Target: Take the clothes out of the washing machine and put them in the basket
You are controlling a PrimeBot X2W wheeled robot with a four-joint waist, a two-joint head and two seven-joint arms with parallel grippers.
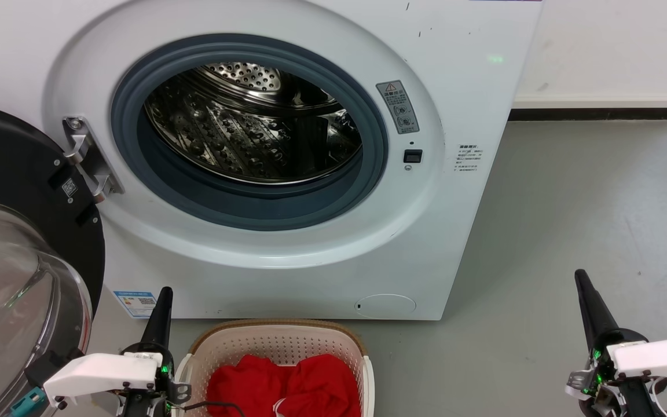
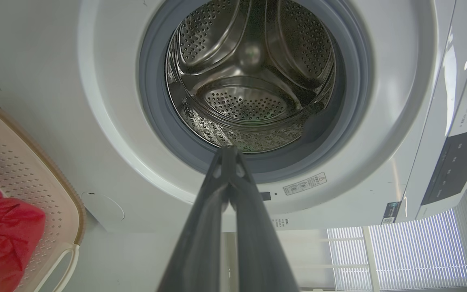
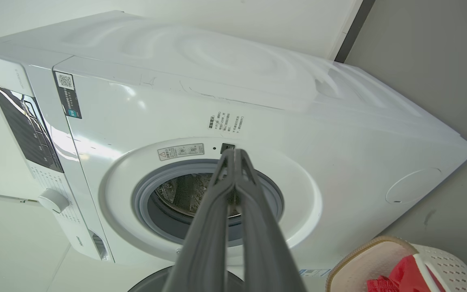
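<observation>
A: Checking the head view: the red clothes (image 1: 287, 382) lie in the basket (image 1: 275, 325), on the floor just before the washing machine (image 1: 455, 87). Left gripper (image 1: 164, 292) and right gripper (image 1: 582, 281) are pinched closed, holding nothing.
B: Hazard?
A: The open door (image 1: 15, 168) stands near the left gripper. A careless swing could strike it or nudge the basket.
B: Left wrist view?
A: Drum (image 2: 249, 81) looks bare, though the gasket (image 2: 152, 105) lip hides its front floor. An item there could be missed.
B: Right wrist view?
A: Fingers together, same finding.

A smooth grey floor (image 1: 571, 202) runs to a white wall (image 1: 611, 40) at the far right, edged by a white skirting board (image 1: 600, 101) over a dark strip (image 1: 594, 114). Pale window blinds (image 2: 416, 251) glow brightly.
</observation>
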